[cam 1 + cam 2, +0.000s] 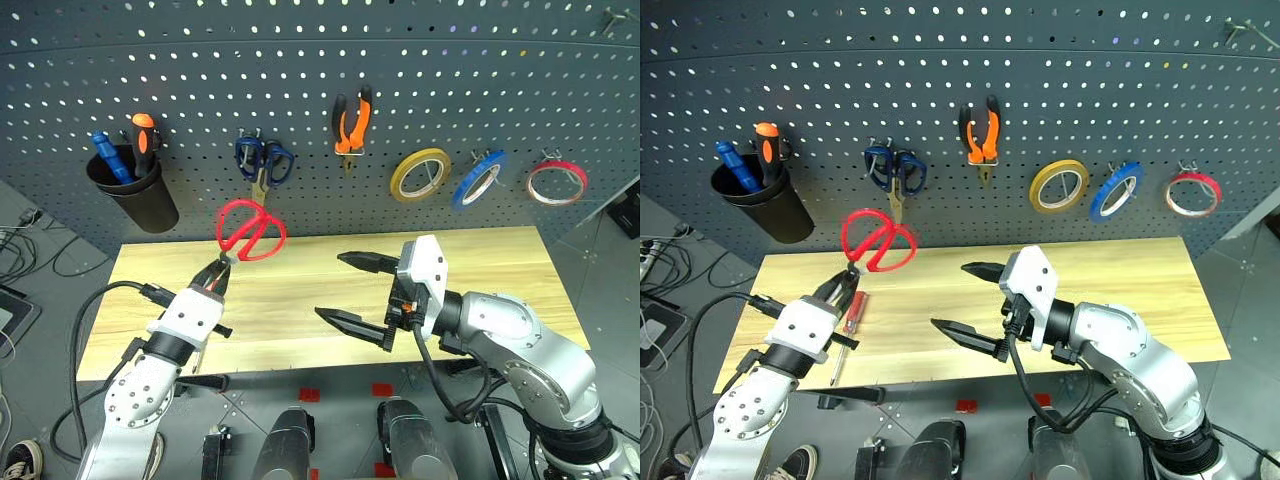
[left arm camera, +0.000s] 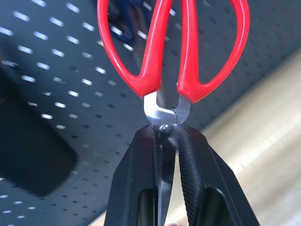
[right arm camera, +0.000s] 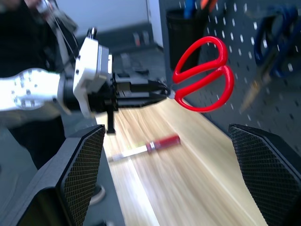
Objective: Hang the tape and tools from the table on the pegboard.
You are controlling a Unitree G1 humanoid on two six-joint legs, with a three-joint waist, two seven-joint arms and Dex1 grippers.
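Behind the light wood plank table (image 1: 480,270), the dark grey perforated pegboard (image 1: 300,90) waits. Left gripper (image 1: 217,268) is clamped tight on the blades of the red-handled scissors (image 1: 251,230), held above the table, long axis roughly level, handle loops toward the board. Best to thread one loop squarely over a free hook. Right gripper (image 1: 352,293) gapes wide, empty.

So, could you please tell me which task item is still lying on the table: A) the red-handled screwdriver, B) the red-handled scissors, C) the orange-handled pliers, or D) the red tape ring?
A: the red-handled screwdriver lies on the table, while the pliers and red tape ring hang on the pegboard, and the left hand holds the red-handled scissors up.
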